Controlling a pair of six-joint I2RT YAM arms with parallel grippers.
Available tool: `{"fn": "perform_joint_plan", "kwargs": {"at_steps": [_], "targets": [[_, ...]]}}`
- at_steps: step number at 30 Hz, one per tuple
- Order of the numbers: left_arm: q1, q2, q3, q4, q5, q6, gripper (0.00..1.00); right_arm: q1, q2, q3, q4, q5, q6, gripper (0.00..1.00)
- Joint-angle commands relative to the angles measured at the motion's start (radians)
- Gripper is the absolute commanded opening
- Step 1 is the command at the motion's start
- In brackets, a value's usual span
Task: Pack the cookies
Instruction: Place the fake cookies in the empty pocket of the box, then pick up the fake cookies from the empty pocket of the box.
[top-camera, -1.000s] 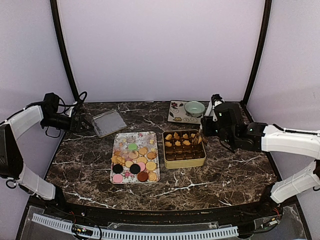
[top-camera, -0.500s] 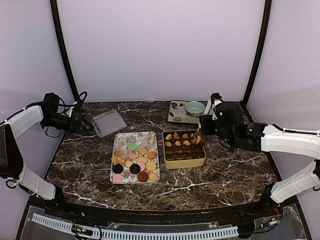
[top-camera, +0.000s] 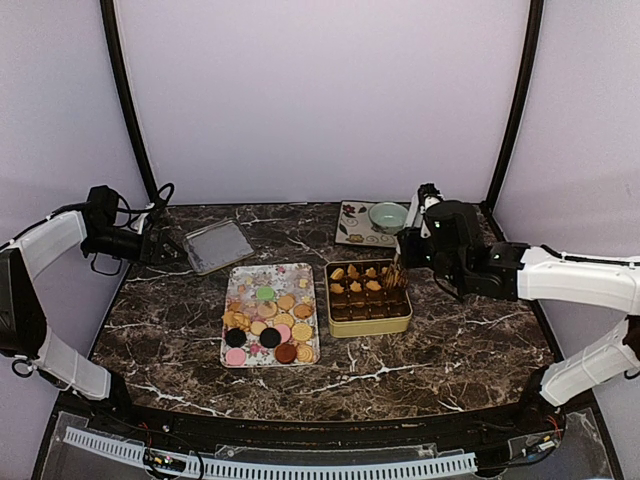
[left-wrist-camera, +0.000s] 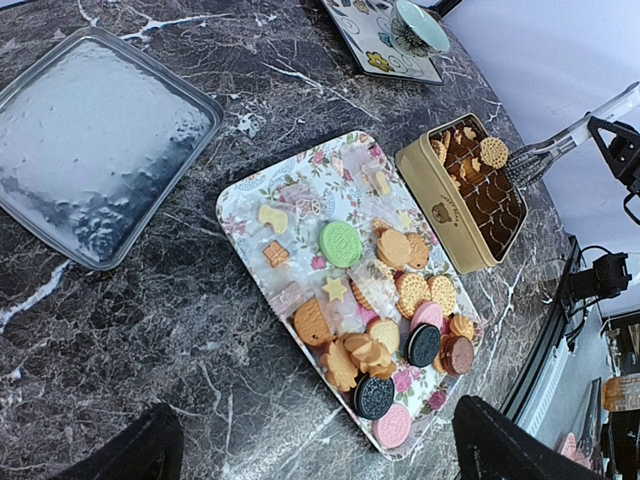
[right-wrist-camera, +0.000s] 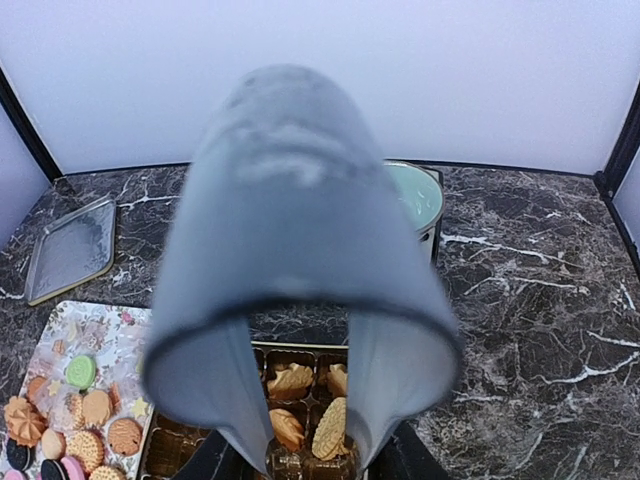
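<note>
So here's the setup: most of the cookies (left-wrist-camera: 412, 292) sit on the flowery tray (top-camera: 240, 282) in the middle of the overhead view. It's a jumble of tan rounds and shapes, plus a green disc near the top of the tray and pink and dark brown ones along its bottom edge. Just right of the tray, with a small gap between them, is the gold tin (top-camera: 369, 322). A few tan cookies are already sitting in its compartments on the side toward the top of the frame.

The right gripper (right-wrist-camera: 305, 460) comes in from the right of the overhead view and it's clamped onto a pair of grey tongs (left-wrist-camera: 545, 152). The tongs are open with nothing pinched in them, right over the tin's upper-right corner. In the right wrist view a tan cookie shows between the two tong arms at bottom centre, where the compartments are. Can't tell if it's touching the ones below it.

The left gripper (left-wrist-camera: 317, 410) is way over at the left edge of the overhead view, fingers spread wide with nothing in them, next to a silvery square lid (top-camera: 218, 245) lying flat on the marble table (top-camera: 450, 340).

Up top, right of centre, there's a patterned plate (top-camera: 350, 236) with a pale green bowl (top-camera: 388, 215) on it, well apart from the tray.
</note>
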Motion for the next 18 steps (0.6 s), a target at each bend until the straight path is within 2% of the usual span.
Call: {"fn": "perform_joint_plan", "kwargs": {"at_steps": [1, 18], "targets": [[0.004, -0.032, -0.007, -0.014, 0.017, 0.010, 0.96, -0.008, 0.016, 0.054, 0.081, 0.035, -0.002, 0.36], [0.004, -0.033, -0.013, -0.011, 0.015, 0.015, 0.96, -0.008, 0.117, 0.097, 0.082, 0.121, 0.007, 0.31]]}}
